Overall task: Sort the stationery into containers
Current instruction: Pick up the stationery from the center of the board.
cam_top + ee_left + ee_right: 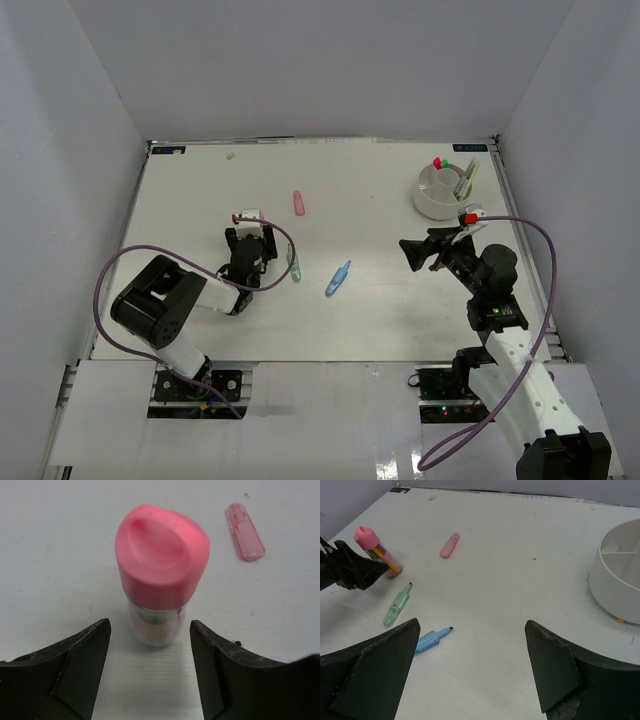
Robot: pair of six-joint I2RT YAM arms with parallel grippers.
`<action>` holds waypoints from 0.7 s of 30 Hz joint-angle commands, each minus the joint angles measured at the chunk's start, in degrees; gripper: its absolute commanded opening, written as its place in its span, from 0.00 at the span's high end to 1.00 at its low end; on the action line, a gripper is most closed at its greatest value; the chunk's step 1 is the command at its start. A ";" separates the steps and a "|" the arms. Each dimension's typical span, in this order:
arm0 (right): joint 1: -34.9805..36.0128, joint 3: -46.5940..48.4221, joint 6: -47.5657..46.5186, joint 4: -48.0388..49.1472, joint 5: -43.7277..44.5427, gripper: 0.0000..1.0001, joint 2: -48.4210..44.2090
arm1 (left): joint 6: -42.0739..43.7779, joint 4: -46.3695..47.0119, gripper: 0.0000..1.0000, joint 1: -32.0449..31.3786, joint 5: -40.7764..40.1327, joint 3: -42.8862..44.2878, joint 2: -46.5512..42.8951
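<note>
A glue stick (161,565) with a pink cap and a clear body stands upright on the table, at my left gripper (150,630). The gripper is open, its fingertips either side of the stick with gaps on both sides. From above, the left gripper (247,232) sits just below the glue stick (245,214). A pink eraser (298,203), a green pen (295,268) and a blue pen (338,278) lie in mid-table. My right gripper (471,625) hangs open and empty above the table, left of the white tub (620,575).
The round white tub (445,188) with dividers stands at the back right and holds several pieces with pink and green caps. White walls enclose the table on three sides. The pink eraser (245,532) lies right of the glue stick's cap.
</note>
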 commanded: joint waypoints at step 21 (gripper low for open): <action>0.39 -0.01 -1.51 2.75 -2.28 0.08 0.84 | 3.62 15.64 0.54 0.49 -0.70 0.69 5.93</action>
